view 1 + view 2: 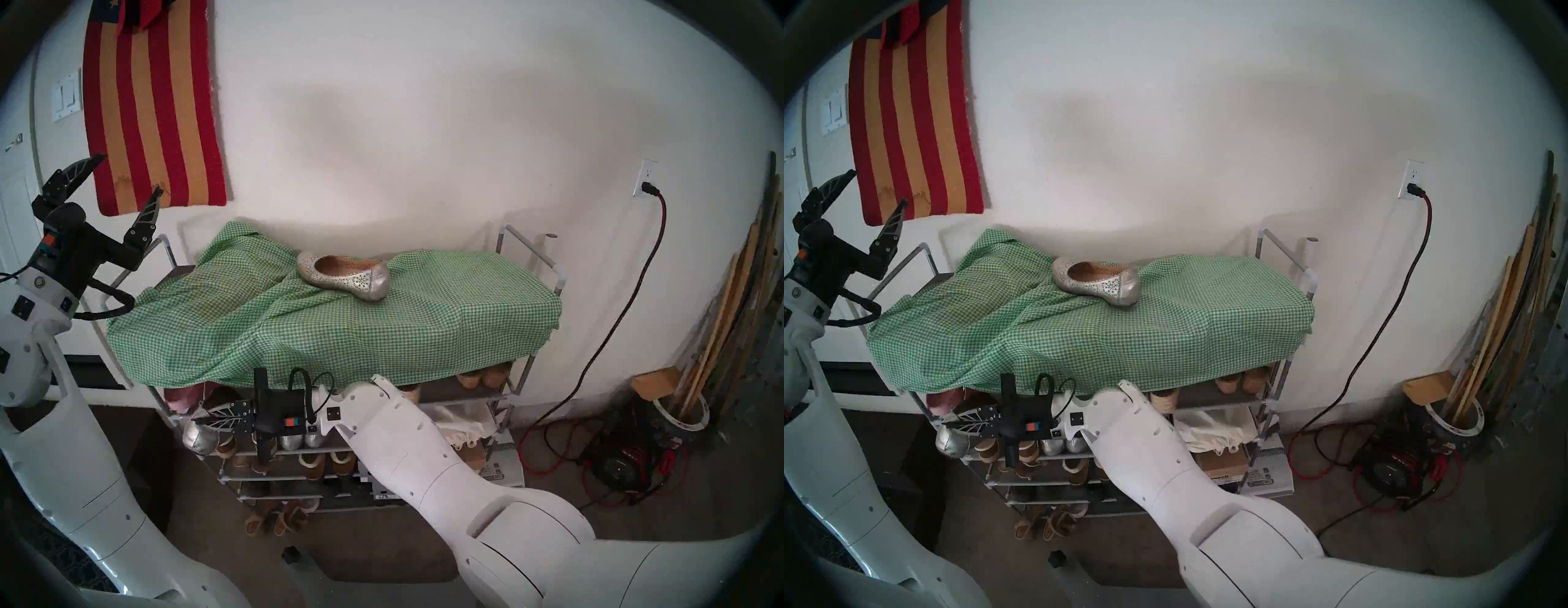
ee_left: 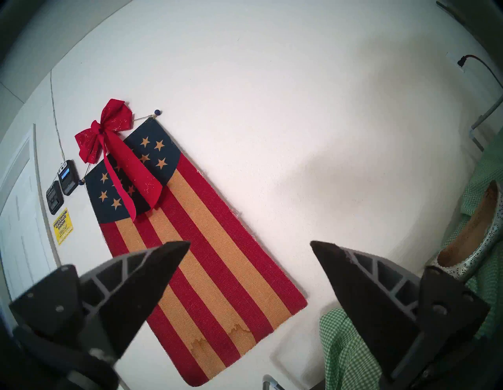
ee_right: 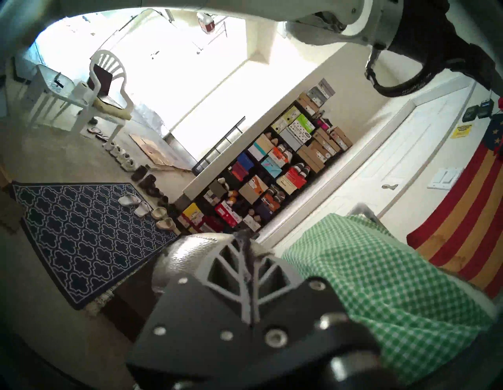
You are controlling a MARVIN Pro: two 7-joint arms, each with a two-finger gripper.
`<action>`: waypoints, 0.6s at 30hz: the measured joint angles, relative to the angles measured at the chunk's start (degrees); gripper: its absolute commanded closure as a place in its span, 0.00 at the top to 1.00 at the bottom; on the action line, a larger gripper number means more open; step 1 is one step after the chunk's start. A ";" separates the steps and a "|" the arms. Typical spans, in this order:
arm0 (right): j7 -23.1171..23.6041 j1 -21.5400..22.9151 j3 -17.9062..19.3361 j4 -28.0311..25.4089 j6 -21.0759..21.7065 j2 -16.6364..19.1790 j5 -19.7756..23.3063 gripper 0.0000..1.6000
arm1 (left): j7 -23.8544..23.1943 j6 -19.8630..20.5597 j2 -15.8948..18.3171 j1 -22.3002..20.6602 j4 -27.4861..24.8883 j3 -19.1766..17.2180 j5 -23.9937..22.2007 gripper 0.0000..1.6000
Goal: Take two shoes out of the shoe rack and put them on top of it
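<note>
Right gripper [image 1: 199, 420] is clamped on a silver flat [image 1: 197, 439] beside the shoe rack [image 1: 530, 254] (left gripper [image 1: 127, 178] gapes, holding nothing)

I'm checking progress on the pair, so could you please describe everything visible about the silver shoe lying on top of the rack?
The silver shoe is a metallic ballet flat with a perforated cut-out upper, a smooth rounded toe cap and a tan insole. It sits sole-down, slightly tilted on the rumpled green checked cloth covering the rack's top, near the wall, its toe pointing right and toward the camera. Only the cloth touches it; neither gripper is near. The left wrist view catches its side at the frame's right edge.
</note>
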 measured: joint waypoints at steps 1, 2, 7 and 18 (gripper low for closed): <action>-0.03 -0.17 0.00 -0.95 0.00 0.22 0.46 0.00 | -0.01 0.00 -0.01 -0.01 0.00 0.00 0.00 1.00; -0.04 -0.25 0.00 -1.49 0.00 0.37 0.70 0.00 | -0.02 0.00 -0.02 -0.01 0.00 0.00 0.01 1.00; -0.07 -0.77 0.03 -5.81 -0.01 1.86 2.67 0.00 | -0.08 0.00 -0.06 -0.05 0.00 -0.02 0.03 1.00; 0.00 -3.03 -0.70 -13.87 -0.01 5.44 6.58 0.00 | -0.17 0.00 -0.14 -0.11 0.00 -0.03 0.08 1.00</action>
